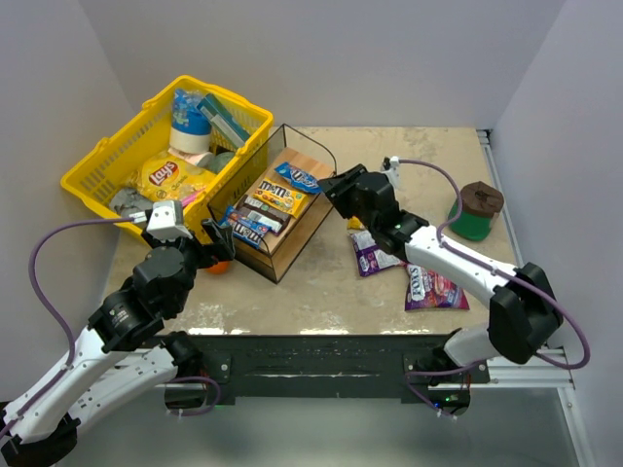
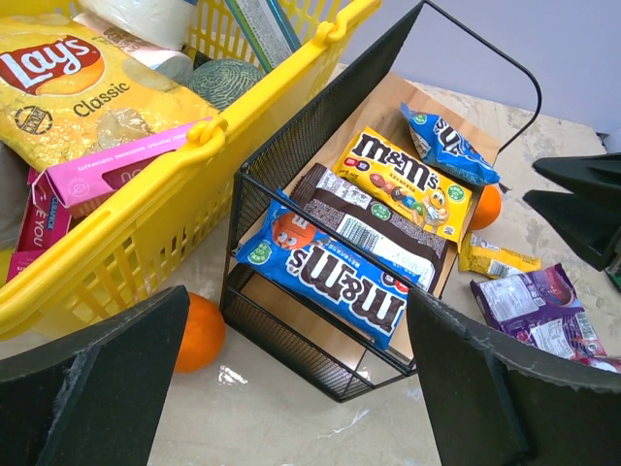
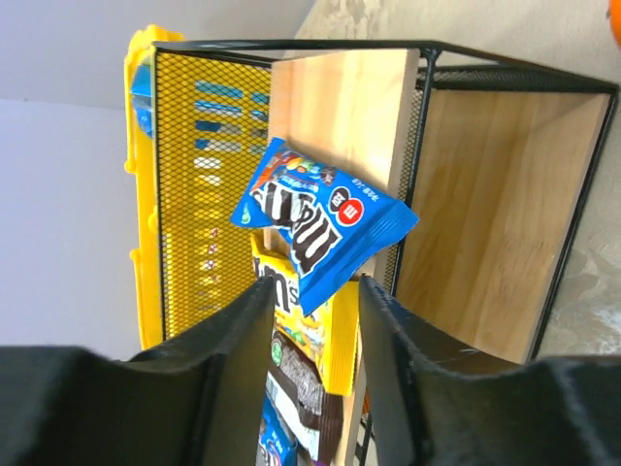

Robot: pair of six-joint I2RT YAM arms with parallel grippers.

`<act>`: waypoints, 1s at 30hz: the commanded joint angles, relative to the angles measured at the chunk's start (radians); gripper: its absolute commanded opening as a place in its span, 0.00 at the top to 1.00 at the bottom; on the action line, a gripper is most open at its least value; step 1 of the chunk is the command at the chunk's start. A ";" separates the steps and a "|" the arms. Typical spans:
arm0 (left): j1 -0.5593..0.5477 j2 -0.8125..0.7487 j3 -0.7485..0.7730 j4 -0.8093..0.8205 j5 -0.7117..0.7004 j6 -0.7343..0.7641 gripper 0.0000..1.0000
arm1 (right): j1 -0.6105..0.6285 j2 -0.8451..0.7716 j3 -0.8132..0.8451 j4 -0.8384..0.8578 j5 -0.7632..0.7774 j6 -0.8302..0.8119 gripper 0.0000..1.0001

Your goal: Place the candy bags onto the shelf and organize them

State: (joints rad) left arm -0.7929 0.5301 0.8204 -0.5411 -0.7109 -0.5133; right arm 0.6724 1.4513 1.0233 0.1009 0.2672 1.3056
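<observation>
Purple candy bag (image 1: 435, 289) lies nearest me on the table, a second purple bag (image 1: 375, 256) just beyond. On the shelf (image 1: 311, 159), a blue M&M's bag (image 2: 330, 272), brown bag (image 2: 374, 228) and yellow M&M's bag (image 2: 408, 184) overlap up the slanted board, with a small blue bag (image 3: 315, 218) topmost. Farther off, the yellow basket (image 1: 97, 161) holds a Lay's bag (image 2: 68, 87). My right claw (image 3: 315, 291) stands part-open, the small blue bag just past its fingertips. My left claw (image 2: 299, 306) gapes wide, empty.

Bright, even light falls from overhead, so shadows stay soft: a faint one lies on the surface (image 2: 291, 427) just ahead of the left fingers (image 2: 97, 388), under the shelf (image 2: 291, 146). Pale glare streaks the glossy Lay's chip bag (image 2: 78, 87) beyond them to the left. The right fingers (image 3: 233, 388) loom dark and soft-edged, out of focus, while the blue M&M's bag (image 3: 320, 218) past their tips is crisp. Wide-angle distortion bends the shelf wires.
</observation>
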 commanded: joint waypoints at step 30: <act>-0.002 -0.002 -0.001 0.015 -0.036 -0.013 0.00 | -0.002 0.422 0.506 -0.063 -0.264 -0.781 0.94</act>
State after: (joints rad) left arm -0.7929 0.5297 0.8204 -0.5415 -0.7181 -0.5133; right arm 0.6731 1.8847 1.5532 -0.0208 0.0631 0.5884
